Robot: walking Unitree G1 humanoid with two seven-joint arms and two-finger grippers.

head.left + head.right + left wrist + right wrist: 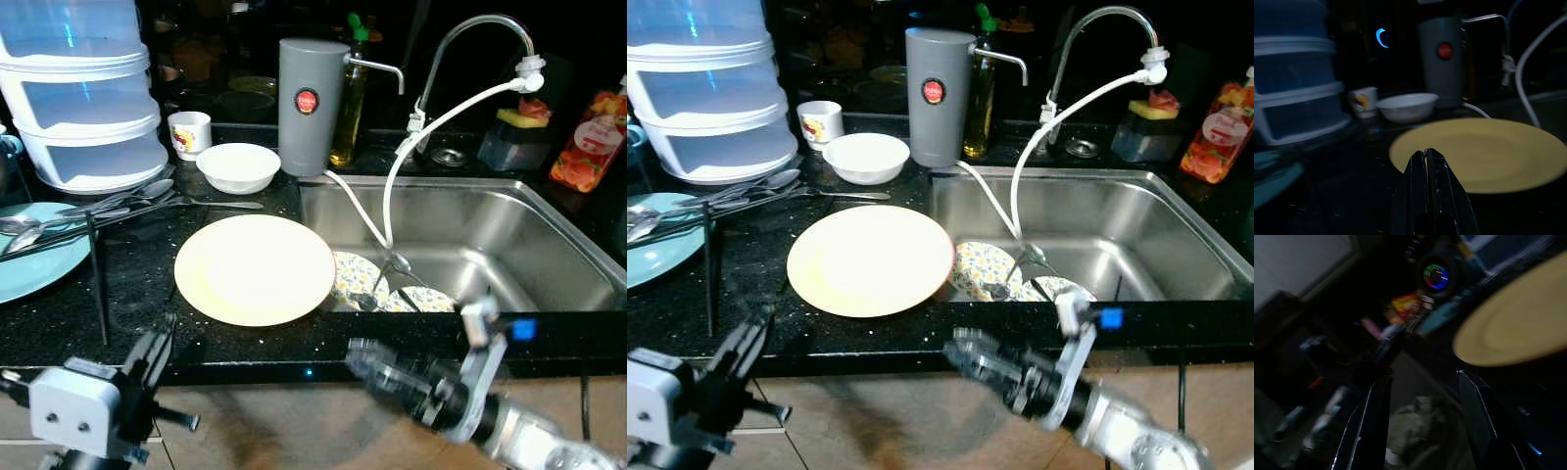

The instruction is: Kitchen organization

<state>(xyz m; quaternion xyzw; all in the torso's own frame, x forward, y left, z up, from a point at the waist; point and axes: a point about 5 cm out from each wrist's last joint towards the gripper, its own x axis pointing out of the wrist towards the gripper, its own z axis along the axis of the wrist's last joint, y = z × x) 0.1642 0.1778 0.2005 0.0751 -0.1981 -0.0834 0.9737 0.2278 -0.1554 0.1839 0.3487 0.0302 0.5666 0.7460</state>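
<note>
Facing yellow plate (255,269) flat on dark counter (127,304), just left of sink (549,245). Plate lies far of both our grippers, slightly left of centre. Round, so no long axis. Left gripper (1426,157) just above counter level near its front edge, fingers pressed together, empty, aimed at plate's near rim; we judge it nearer. Right gripper (1425,382) low, near right, fingers spread, empty.

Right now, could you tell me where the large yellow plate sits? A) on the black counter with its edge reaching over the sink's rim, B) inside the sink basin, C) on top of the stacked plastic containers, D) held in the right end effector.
A: the yellow plate lies flat on the black counter, its right edge overhanging the sink.
</note>
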